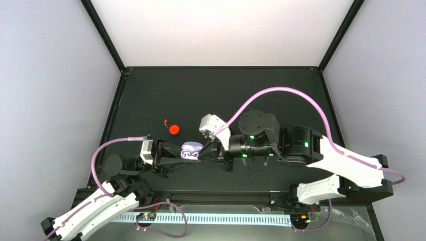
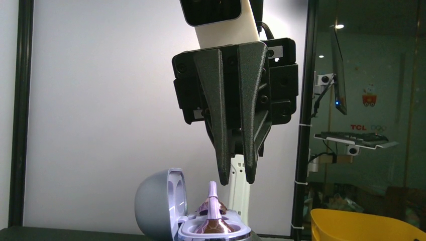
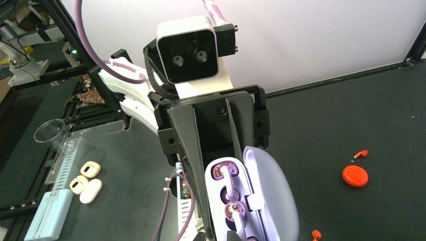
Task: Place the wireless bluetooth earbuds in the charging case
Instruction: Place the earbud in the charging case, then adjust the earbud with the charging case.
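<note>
Right gripper (image 2: 237, 181) hangs straight above the charging case (image 2: 166, 206), its fingers all but together and, as far as you can see, empty. Your left gripper (image 1: 190, 153) is clamped on that open case, where a lavender earbud (image 2: 212, 203) stands stem-up just below those fingertips

The charging case (image 3: 271, 196) runs off the bottom edge in both wrist views.
</note>
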You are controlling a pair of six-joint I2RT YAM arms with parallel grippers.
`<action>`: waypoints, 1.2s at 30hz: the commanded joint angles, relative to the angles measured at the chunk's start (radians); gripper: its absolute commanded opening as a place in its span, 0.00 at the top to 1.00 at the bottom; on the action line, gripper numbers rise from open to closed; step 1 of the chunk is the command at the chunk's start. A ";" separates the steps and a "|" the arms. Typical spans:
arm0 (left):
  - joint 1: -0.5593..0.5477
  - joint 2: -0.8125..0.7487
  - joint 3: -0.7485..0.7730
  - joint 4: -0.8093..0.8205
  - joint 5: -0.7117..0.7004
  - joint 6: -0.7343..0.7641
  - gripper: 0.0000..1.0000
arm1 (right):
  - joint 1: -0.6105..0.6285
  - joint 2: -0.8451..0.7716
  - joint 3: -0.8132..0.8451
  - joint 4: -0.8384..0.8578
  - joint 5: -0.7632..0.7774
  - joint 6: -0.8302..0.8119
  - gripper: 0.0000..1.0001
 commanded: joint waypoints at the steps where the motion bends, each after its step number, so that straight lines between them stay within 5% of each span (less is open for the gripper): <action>1: 0.003 -0.007 0.013 0.014 0.005 0.010 0.98 | -0.005 0.006 0.000 0.009 0.003 0.005 0.91; 34: 0.003 -0.001 0.013 0.027 -0.001 0.009 0.98 | -0.005 0.033 0.008 -0.027 0.000 -0.007 0.99; 36: 0.003 0.000 0.011 0.024 -0.003 0.012 0.99 | -0.006 0.018 0.005 -0.013 -0.006 -0.002 0.89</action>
